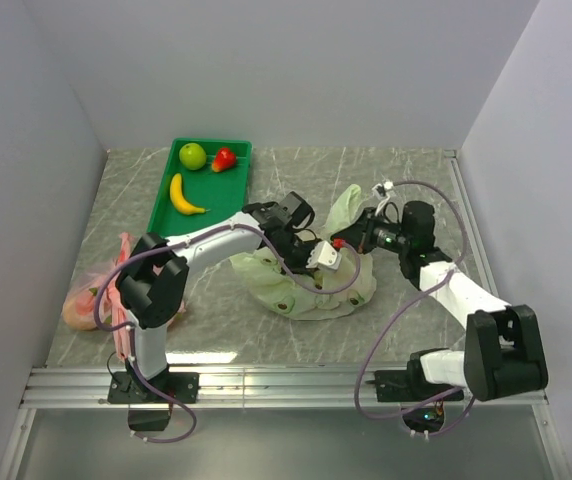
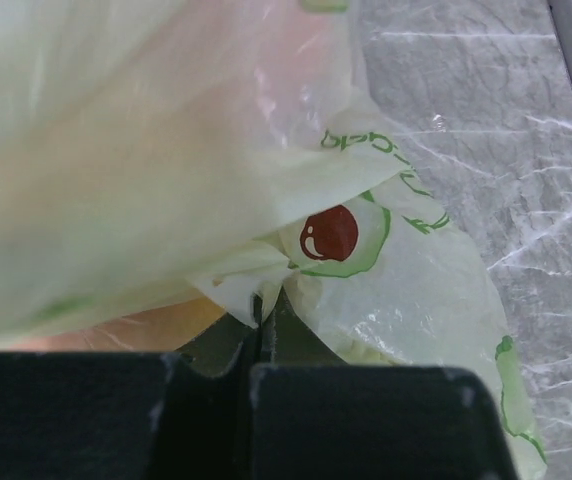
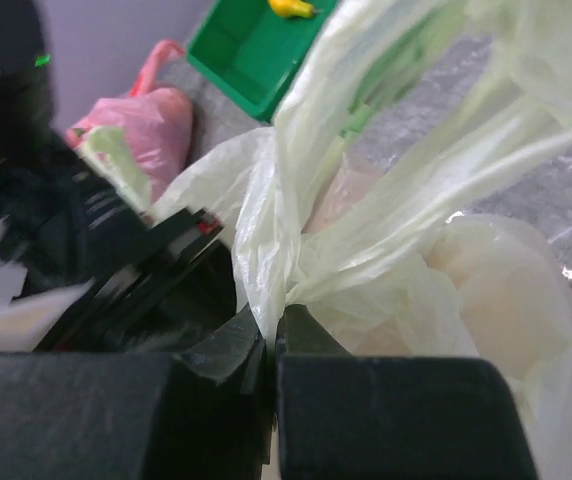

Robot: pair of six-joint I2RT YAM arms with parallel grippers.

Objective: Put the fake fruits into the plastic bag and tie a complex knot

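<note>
The pale green plastic bag (image 1: 311,285) lies in the middle of the table with peach-coloured fruit showing faintly through it (image 3: 496,310). My left gripper (image 1: 318,250) is shut on a fold of the bag (image 2: 256,275) near a brown round mark (image 2: 330,232). My right gripper (image 1: 358,238) is shut on a bunched handle of the bag (image 3: 276,270), drawn up from the bag's right side. A green apple (image 1: 193,155), a small red fruit (image 1: 224,159) and a yellow banana (image 1: 183,196) lie in the green tray (image 1: 236,165).
The pink plastic bag (image 1: 91,300) with fruit in it lies at the left table edge beside the left arm's base. It also shows in the right wrist view (image 3: 141,125). Grey walls close in the table on three sides.
</note>
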